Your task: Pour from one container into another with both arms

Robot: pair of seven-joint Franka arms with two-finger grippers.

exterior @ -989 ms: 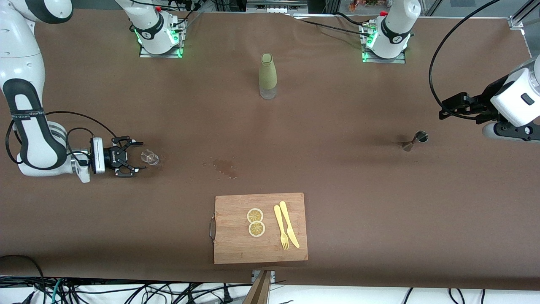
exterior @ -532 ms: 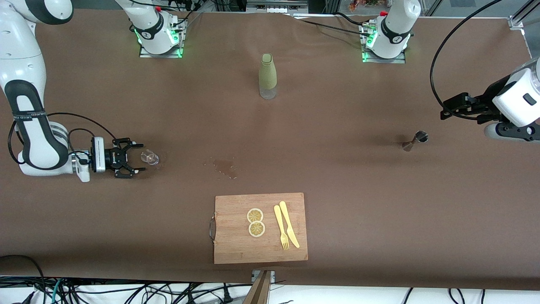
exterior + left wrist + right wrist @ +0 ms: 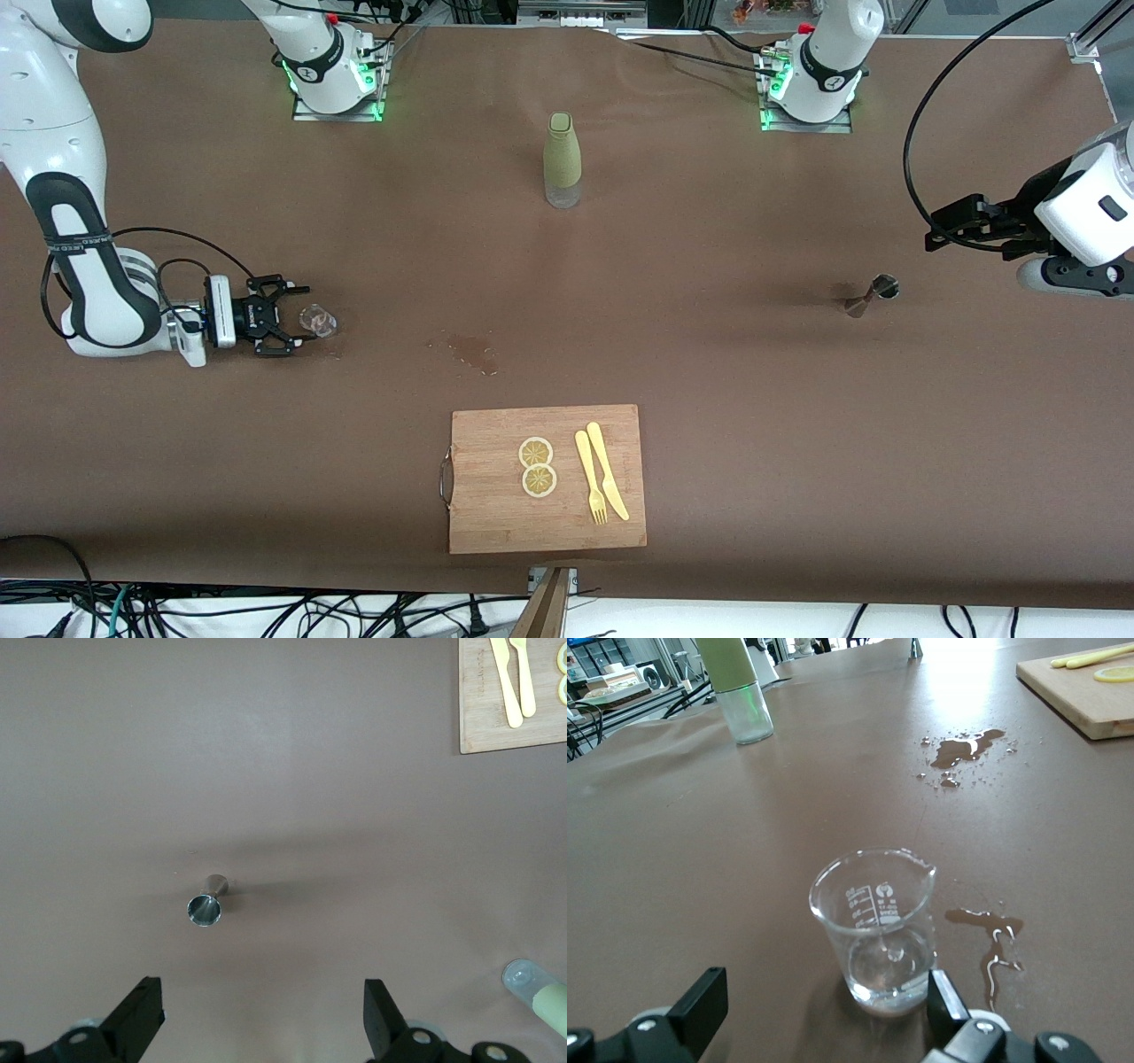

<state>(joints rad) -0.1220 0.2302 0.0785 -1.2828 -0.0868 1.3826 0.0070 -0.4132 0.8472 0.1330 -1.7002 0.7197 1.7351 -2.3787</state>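
Observation:
A clear glass beaker with a little liquid stands toward the right arm's end of the table. My right gripper is low and level with it, open. The beaker's base sits right at the fingertips, close to one finger, with no grip on it. A small metal jigger stands upright toward the left arm's end. My left gripper hangs open high above the table beside the jigger, nothing between its fingers.
A green bottle stands mid-table near the bases. A wooden cutting board near the front edge carries two lemon slices and a yellow fork and knife. Liquid is spilled between beaker and board.
My right gripper has slid farther from the front camera and toward the beaker, which now sits at its fingertips. The left arm has hardly moved.

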